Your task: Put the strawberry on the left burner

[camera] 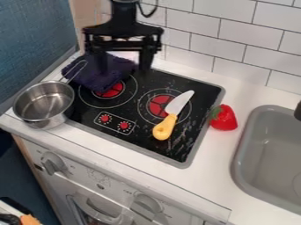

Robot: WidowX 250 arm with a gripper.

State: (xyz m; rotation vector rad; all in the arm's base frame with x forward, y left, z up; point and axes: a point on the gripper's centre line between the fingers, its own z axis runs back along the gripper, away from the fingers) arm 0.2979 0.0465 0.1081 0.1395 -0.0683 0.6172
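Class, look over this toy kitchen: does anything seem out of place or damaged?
Yes. The knife lies across the right burner, and the dark cloth partly covers the left burner: odd places for both. The cooktop has pale marks, perhaps scratches, near the knife.

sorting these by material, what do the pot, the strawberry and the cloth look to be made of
The pot: metal, likely stainless steel, by its silvery shine and wire-like handle. The strawberry: probably smooth plastic, going by its even, glossy red, though rubber is possible. The cloth: soft dark fabric, as its bunched folds suggest; which fibre, I can't tell.
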